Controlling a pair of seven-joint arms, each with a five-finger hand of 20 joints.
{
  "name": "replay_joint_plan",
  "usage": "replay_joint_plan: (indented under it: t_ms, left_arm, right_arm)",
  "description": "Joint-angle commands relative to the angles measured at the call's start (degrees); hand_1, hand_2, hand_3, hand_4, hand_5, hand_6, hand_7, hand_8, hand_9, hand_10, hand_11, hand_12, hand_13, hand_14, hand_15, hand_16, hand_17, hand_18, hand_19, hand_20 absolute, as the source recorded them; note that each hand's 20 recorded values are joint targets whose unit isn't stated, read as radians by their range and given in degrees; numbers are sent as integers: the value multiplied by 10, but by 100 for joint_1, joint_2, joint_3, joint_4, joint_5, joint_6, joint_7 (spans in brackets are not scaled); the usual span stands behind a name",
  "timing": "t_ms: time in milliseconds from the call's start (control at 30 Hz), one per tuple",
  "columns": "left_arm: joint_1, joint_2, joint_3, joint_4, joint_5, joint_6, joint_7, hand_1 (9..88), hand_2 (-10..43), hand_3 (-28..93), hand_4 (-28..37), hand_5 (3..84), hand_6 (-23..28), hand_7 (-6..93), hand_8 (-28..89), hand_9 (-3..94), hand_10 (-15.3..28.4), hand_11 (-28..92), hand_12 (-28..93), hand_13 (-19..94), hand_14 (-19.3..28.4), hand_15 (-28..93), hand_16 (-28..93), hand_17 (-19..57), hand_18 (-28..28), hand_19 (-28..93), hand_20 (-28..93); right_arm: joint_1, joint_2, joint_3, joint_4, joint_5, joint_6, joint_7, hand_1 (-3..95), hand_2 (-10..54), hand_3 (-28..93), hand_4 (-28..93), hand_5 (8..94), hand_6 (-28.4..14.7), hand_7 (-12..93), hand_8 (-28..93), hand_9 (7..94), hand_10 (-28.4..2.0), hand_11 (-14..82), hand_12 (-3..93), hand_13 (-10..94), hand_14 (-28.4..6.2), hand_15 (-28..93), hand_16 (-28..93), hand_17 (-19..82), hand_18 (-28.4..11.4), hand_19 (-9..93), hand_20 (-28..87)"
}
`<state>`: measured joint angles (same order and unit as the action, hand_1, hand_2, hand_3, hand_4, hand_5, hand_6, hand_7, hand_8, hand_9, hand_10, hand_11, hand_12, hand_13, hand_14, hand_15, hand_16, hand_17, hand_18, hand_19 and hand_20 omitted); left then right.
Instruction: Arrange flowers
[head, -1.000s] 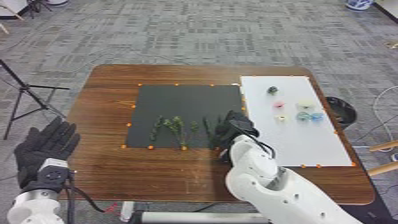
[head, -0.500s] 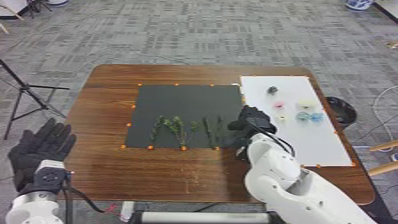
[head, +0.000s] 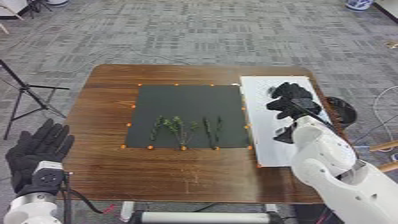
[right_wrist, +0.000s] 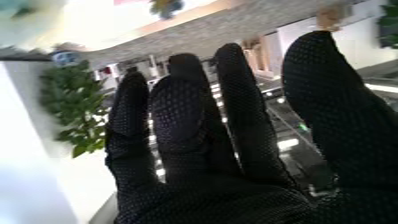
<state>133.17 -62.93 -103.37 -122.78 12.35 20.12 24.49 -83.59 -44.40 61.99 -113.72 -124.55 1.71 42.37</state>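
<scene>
Over the white sheet (head: 275, 147) in the head view is my right hand (head: 293, 102), fingers extended, hiding the flower heads I saw there. The right wrist view has my right hand (right_wrist: 204, 165) with straight fingers and nothing between them; beyond the fingertips are a blurred pale blue flower head (right_wrist: 27, 20) and a small dark one (right_wrist: 166, 7). Green leafy stems (head: 179, 130) and thinner stems (head: 213, 131) lie side by side on the lower half of the black mat (head: 182, 102). My left hand (head: 40, 150) is palm up beside the table's left edge, fingers straight.
The brown wooden table (head: 160, 175) has orange markers along the mat and sheet edges. A black bin (head: 342, 112) stands against the table's right side. A black tripod (head: 27, 90) is on the floor at the left.
My right hand has moved right and away from me, from the black mat's right edge onto the white sheet, covering the flower heads. The stems have not moved.
</scene>
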Motion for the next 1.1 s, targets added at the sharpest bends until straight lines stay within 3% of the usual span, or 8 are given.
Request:
replay_joint_plan:
  t_ms: [33,167,400,567,767,833,933,1100]
  left_arm:
    - [-73,293,-54,23,111,-122,-106,246,172,775,-283,464,113,137,-88,370,174,268,102,274,163,353,-67,-66,157,405,101]
    - [-135,366,-79,17,118,-133,-100,246,173,773,-283,463,112,136,-88,369,173,264,101,273,163,350,-65,-67,157,404,101]
    - [-261,372,-13,26,107,-129,-98,245,174,772,-283,462,111,134,-87,368,173,262,102,272,162,349,-64,-67,157,403,102]
    - [-335,373,57,41,112,-174,-85,245,174,772,-283,462,111,134,-87,367,172,263,103,271,162,349,-63,-67,157,403,102]
    - [-472,332,154,76,107,-185,-75,245,173,774,-283,462,111,133,-86,366,172,262,103,270,162,347,-62,-67,157,403,103]
    - [-498,307,171,87,130,-198,-103,245,173,774,-283,462,111,133,-86,365,172,262,103,270,163,347,-62,-67,157,402,102]
    - [-498,286,187,90,111,-169,-57,245,173,773,-283,462,111,133,-86,366,173,261,103,269,163,347,-62,-67,157,402,103]
    - [-542,211,206,121,104,-123,-30,245,173,772,-283,462,111,133,-86,366,174,261,103,270,163,344,-62,-67,157,401,103]
  right_arm:
    - [132,131,108,372,278,-825,105,386,-95,786,-190,564,-60,108,-93,538,-143,98,152,643,-117,750,328,259,-231,750,413]
    - [47,128,151,461,325,-1061,-19,391,-95,785,-196,560,-59,102,-92,537,-141,95,149,644,-118,754,326,261,-232,750,416]
    - [118,16,-31,685,248,-1238,-28,404,-95,793,-216,546,-54,105,-93,529,-132,93,145,644,-115,754,325,260,-230,745,418]
    - [218,-94,-108,895,374,-1651,84,483,-95,797,-270,553,-35,132,-104,554,-119,104,146,662,-95,737,335,278,-221,745,417]
    - [277,-78,-479,1166,-18,-1193,163,553,-95,752,-282,596,-12,162,-108,624,-107,140,165,689,-62,687,395,300,-212,749,417]
    - [273,-69,-584,1232,-189,-862,216,567,-95,735,-282,628,-4,207,-97,676,-105,165,228,697,-62,691,400,308,-211,754,424]
    - [231,-48,-607,1248,-254,-573,155,619,-95,662,-282,678,1,348,81,779,-82,112,393,715,-71,731,363,326,-213,766,435]
    - [213,-18,-576,1111,-253,-356,185,602,-95,688,-270,689,18,437,142,805,-84,115,419,726,-72,733,355,333,-215,769,435]
